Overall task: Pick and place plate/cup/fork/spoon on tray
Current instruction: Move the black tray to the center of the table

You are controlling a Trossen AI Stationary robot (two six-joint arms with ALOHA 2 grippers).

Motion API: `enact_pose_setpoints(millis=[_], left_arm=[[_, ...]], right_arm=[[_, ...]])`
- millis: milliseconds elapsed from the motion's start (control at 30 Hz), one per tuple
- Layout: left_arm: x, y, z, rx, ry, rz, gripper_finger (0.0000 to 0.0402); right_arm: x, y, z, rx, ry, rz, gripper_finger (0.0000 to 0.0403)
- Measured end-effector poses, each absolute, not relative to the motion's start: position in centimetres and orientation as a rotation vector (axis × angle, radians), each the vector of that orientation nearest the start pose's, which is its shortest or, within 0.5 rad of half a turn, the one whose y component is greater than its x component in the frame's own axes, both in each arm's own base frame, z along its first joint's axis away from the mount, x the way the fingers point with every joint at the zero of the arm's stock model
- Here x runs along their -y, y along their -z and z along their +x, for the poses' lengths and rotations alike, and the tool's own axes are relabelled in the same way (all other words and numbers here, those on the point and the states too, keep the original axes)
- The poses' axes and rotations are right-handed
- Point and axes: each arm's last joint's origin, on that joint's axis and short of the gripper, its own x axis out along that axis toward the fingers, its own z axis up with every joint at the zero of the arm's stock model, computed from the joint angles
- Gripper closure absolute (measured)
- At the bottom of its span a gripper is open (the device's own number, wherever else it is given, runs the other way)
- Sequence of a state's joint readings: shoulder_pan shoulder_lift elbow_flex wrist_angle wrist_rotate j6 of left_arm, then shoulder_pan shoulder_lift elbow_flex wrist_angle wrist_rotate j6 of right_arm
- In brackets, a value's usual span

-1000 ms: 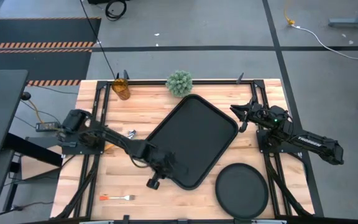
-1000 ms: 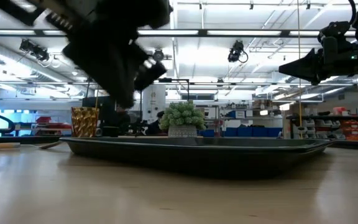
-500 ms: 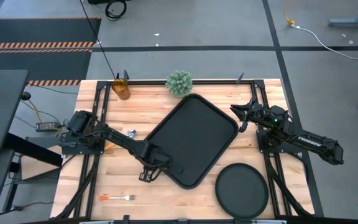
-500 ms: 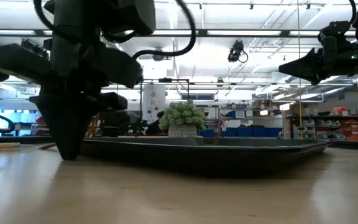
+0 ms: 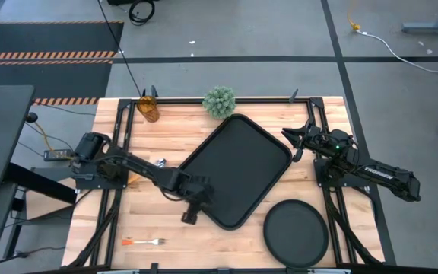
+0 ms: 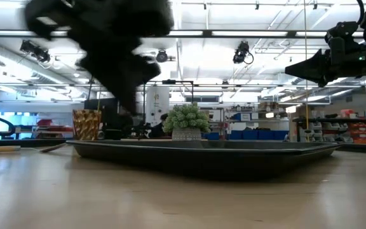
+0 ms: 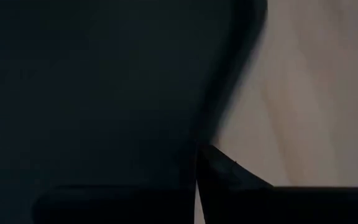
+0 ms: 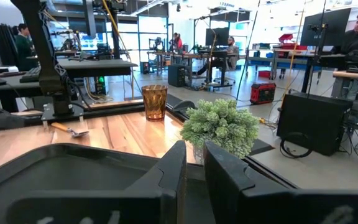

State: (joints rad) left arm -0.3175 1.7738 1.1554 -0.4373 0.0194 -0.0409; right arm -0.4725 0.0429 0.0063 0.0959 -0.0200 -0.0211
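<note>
Swinging since half a second ago, the left gripper (image 5: 191, 214) hangs at the large black rectangular tray's (image 5: 238, 167) seven-o'clock edge (fingers unreadable); stiff, broad, probably slick, best pinched by its rim. Right gripper (image 5: 292, 142) waits nearly closed, empty.

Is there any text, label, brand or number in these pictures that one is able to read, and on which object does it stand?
White lettering on the right arm: too small to read.
Tray, plate, cup, fork, spoon: no text visible.
Signs and screens in the room behind: too blurred to read.
</note>
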Motion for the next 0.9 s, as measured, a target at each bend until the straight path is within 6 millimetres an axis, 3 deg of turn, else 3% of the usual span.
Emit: enact_pose_setpoints(millis=[100,300,467,600,767,900], left_arm=[[11.4,-17.1,34.8,-0.949,0.289,0.105,0.0393],[11.6,-14.6,35.2,-1.01,0.289,0.111,0.0393],[11.6,-14.2,34.1,-1.142,0.31,0.085,0.0393],[11.3,-14.2,32.1,-1.336,0.306,0.099,0.0393],[9.6,-14.6,29.6,-1.568,0.14,0.203,0.0393],[8.0,-15.8,29.0,-1.562,-0.11,0.305,0.0393]], right_arm=[[4.5,-17.2,8.9,0.055,0.452,-0.036,0.0341],[4.5,-17.3,8.9,0.065,0.453,-0.038,0.0341],[4.5,-17.3,8.9,0.069,0.453,-0.039,0.0341],[4.5,-17.3,8.9,0.07,0.453,-0.04,0.0341],[4.5,-17.4,8.9,0.079,0.453,-0.041,0.0341],[4.5,-17.4,8.9,0.082,0.453,-0.043,0.0341]])
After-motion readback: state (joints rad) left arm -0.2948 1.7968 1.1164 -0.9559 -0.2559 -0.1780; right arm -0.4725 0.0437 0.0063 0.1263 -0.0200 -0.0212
